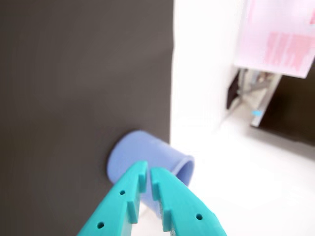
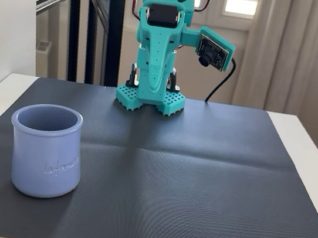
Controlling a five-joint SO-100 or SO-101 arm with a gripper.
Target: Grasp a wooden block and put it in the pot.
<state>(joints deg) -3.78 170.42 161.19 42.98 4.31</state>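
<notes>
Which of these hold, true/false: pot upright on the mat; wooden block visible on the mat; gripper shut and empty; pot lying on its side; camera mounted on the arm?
1. The pot stands upright on the dark mat. True.
2. A wooden block lies on the mat. False: no block shows in either view.
3. The gripper is shut with nothing between its fingers. True, by the wrist view.
4. The pot lies on its side. False: its rim faces up in the fixed view.
5. A small camera sits on the teal arm. True.
</notes>
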